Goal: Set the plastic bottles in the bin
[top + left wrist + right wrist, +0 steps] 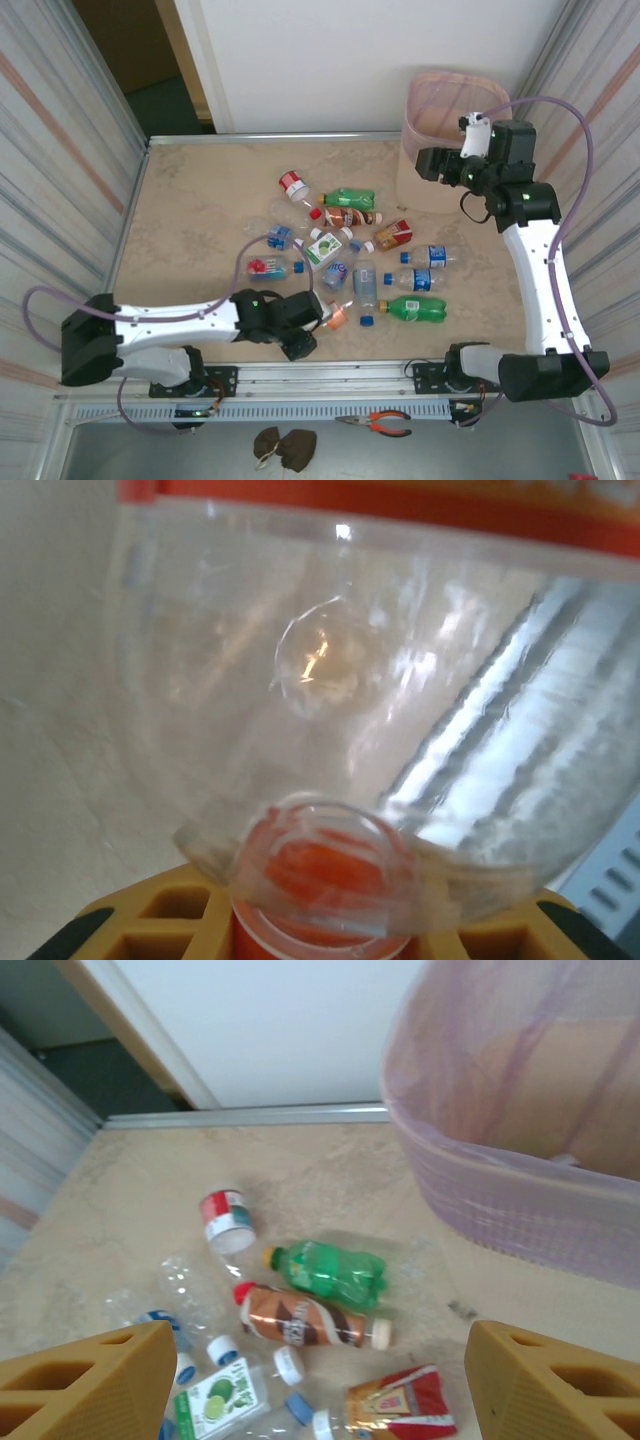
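Observation:
My left gripper point(318, 316) point(320, 925) is low near the table's front edge, shut on the orange-capped neck of a clear plastic bottle point(341, 314) point(350, 680) with an orange label. Several more plastic bottles lie mid-table, among them a green one point(350, 197) point(330, 1272), a brown one point(352, 216) point(300, 1320) and a red-labelled one point(292, 184) point(225, 1218). The pale pink bin point(432, 100) point(520, 1210) stands at the back right. My right gripper point(436, 164) point(320, 1390) hovers beside the bin, open and empty.
Blue-capped bottles lie among the others. Another green bottle point(415, 308) and a blue-labelled one point(432, 256) rest right of centre. Orange-handled pliers point(385, 423) lie on the ledge below the table. Striped walls close in both sides.

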You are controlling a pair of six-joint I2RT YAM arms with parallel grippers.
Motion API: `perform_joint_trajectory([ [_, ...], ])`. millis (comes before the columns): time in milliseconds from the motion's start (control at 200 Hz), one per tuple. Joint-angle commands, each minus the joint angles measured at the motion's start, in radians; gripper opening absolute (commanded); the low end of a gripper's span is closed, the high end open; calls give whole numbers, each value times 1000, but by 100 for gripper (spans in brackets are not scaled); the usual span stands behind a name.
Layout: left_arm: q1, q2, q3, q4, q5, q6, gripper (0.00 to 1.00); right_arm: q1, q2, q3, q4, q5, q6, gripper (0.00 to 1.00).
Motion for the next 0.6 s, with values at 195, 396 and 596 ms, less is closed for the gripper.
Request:
perform_joint_trajectory([
  [195,132,-236,-6,355,95,129,26,65,-77,-86,230,-279,146,78],
  [396,238,-277,13,554,245,168,26,137,-107,-136,350,-432,163,82],
  [596,276,-239,76,654,386,185,26,213,-148,-184,499,-566,173,87],
])
